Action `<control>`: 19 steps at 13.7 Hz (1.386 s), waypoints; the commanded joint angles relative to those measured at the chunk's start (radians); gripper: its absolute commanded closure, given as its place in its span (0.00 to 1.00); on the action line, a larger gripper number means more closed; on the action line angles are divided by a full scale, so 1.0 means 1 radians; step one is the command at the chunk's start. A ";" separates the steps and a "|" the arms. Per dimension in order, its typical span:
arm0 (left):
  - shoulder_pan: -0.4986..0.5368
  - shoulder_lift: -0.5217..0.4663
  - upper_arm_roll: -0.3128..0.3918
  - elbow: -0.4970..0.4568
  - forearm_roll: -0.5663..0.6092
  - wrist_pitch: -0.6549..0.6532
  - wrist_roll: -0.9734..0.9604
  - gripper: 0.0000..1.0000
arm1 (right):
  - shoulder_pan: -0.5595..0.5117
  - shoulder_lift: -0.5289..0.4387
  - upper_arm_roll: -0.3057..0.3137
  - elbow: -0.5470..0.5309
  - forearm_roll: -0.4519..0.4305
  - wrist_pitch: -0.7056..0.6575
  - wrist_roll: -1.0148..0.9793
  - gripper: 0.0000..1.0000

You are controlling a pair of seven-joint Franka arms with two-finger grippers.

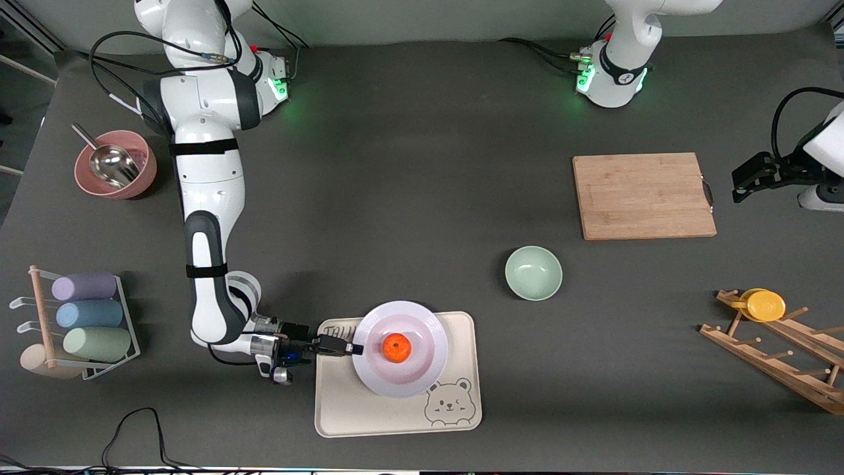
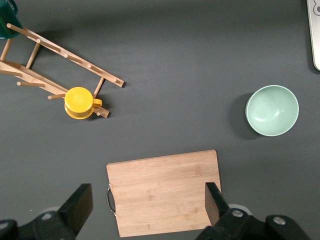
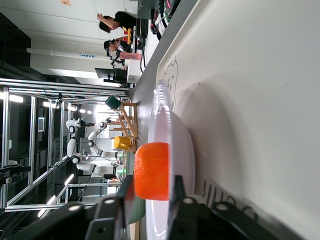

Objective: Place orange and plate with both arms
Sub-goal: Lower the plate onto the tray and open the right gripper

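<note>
Here your right gripper (image 1: 356, 348) is opening at the rim of the plate (image 1: 422, 376), which sits on the bear tray (image 1: 369, 412) with the orange (image 1: 397, 348) in its middle. Your left gripper (image 2: 147, 207) waits with fingers spread over the cutting board (image 2: 165, 192), near the green bowl (image 2: 272, 110)

Arm shells: glossy white, rounded links
Joints: dark grey bands, black straps on the right arm (image 1: 206, 198)
Bases: green-lit, black cables trailing
Left gripper (image 2: 147, 205): matte black, blocky fingers (image 2: 80, 202), silver screws
Right gripper (image 1: 356, 348): black, silver wrist collar
</note>
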 commanded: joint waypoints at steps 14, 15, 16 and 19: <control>-0.006 -0.002 0.006 0.014 0.016 -0.078 -0.003 0.00 | -0.008 -0.044 -0.081 0.052 -0.277 0.044 0.102 0.25; -0.008 -0.002 0.006 0.014 0.016 -0.078 -0.003 0.00 | -0.006 -0.056 -0.086 0.052 -0.322 0.044 0.113 0.24; -0.006 -0.002 0.006 0.014 0.016 -0.076 -0.003 0.00 | -0.004 -0.072 -0.092 0.052 -0.386 0.044 0.130 0.22; -0.006 -0.002 0.006 0.014 0.016 -0.079 -0.002 0.00 | -0.003 -0.156 -0.112 0.069 -0.671 0.043 0.193 0.16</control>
